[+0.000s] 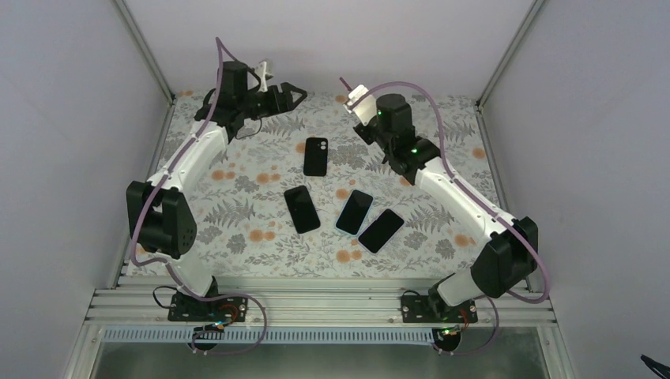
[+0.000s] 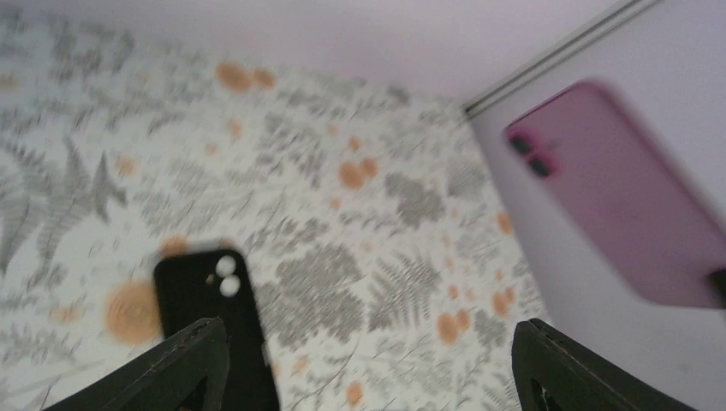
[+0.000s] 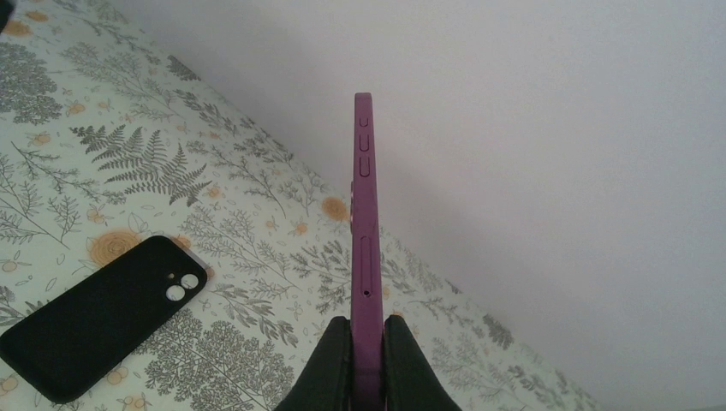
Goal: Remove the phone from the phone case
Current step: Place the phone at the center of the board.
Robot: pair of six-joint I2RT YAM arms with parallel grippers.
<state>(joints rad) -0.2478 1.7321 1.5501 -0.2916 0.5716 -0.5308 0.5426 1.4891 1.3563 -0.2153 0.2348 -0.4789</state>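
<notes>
My right gripper (image 3: 366,342) is shut on a purple cased phone (image 3: 363,214) and holds it on edge, raised above the back of the table. In the top view this gripper (image 1: 364,108) is at the back centre, with the phone (image 1: 357,94) sticking up from it. The same phone shows blurred in the left wrist view (image 2: 625,218), camera side facing me. My left gripper (image 2: 368,360) is open and empty, in the air at the back left (image 1: 296,95), pointing toward the phone with a gap between them.
A black case (image 1: 316,155), back up with camera holes, lies on the floral mat; it also shows in the wrist views (image 2: 210,317) (image 3: 98,317). Three dark phones (image 1: 302,208) (image 1: 354,212) (image 1: 381,230) lie mid-table. Walls enclose the back and both sides.
</notes>
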